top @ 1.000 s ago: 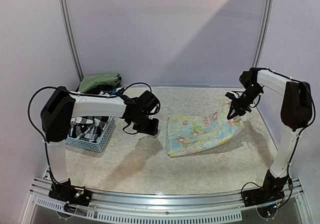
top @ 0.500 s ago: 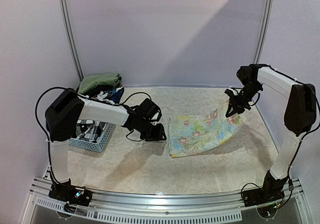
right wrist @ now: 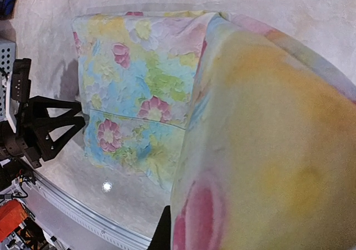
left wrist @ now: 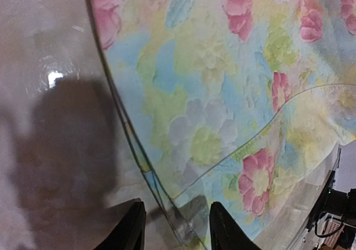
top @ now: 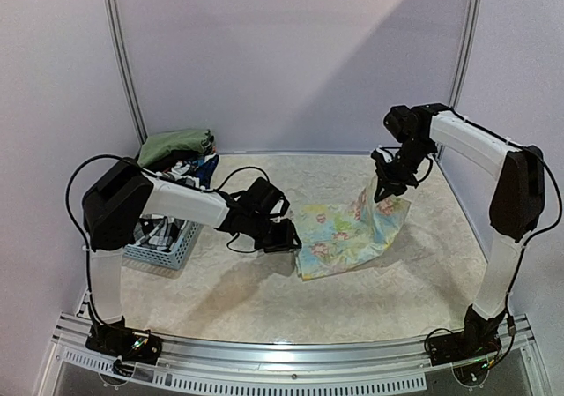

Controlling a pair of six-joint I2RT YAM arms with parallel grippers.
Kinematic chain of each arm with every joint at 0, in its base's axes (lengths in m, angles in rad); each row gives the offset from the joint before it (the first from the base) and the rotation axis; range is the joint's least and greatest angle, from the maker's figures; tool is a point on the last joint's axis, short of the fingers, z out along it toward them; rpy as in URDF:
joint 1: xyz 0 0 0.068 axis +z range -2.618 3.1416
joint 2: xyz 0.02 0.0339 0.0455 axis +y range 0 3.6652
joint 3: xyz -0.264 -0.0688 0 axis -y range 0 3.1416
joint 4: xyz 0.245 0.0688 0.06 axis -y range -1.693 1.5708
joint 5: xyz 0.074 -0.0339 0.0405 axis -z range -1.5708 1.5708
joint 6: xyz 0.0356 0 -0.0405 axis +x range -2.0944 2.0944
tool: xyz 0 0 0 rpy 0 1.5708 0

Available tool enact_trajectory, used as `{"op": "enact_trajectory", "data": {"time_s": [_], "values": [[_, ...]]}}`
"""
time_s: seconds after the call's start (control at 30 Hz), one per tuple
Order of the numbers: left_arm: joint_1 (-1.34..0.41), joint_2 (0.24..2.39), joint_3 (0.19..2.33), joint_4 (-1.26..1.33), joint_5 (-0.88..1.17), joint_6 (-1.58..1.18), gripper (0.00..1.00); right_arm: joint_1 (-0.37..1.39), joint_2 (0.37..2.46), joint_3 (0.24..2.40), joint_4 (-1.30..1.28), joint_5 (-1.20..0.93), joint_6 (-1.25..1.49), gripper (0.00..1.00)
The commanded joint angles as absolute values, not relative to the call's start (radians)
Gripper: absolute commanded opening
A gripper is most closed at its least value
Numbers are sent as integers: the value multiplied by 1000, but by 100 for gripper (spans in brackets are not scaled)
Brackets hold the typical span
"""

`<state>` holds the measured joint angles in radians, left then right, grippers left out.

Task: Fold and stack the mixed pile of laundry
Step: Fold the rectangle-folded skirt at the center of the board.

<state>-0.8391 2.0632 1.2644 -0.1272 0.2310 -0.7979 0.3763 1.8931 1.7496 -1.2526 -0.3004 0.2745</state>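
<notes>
The right gripper [top: 384,195] is pinched tight on the far right corner of the floral cloth [top: 339,237], holding it up off the middle of the table [top: 264,299], likely to fold it over, while the left gripper [top: 284,240] sits, fingers apart, at the cloth's left edge, maybe to hold it down.

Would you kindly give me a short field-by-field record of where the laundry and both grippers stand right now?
floral cloth: spread on the table, right far corner lifted
right gripper: shut on that corner, above the table
left gripper: open, low at the cloth's left near edge
checked shirt: in the blue basket, left side
olive-green piece: on top of the pile in the basket, back left
</notes>
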Motion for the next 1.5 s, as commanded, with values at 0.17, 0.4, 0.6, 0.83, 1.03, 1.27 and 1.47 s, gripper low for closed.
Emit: {"op": "enact_trajectory", "data": {"time_s": [0.17,0.4,0.6,0.83,1.03,1.27,1.47], "values": [[-853,2105,1219,-121,232,-835,40,560,2028,1901,-1241,-276,378,0],[-853,2110,1199,-105,225,-844,40,648,2076,1983,-1202,-269,463,0],[-851,2109,1190,-87,218,-858,40,737,2107,1986,-1199,-212,499,0],[-845,2084,1140,-18,221,-907,40,805,2149,2007,-1210,-16,514,0],[-841,2059,1099,59,221,-934,40,810,2178,2034,-1193,-17,532,9],[-838,2014,1050,78,194,-952,40,836,2237,2098,-1129,-187,536,29],[-819,1953,1013,33,158,-924,40,937,2061,1925,-1046,-463,491,99]]}}
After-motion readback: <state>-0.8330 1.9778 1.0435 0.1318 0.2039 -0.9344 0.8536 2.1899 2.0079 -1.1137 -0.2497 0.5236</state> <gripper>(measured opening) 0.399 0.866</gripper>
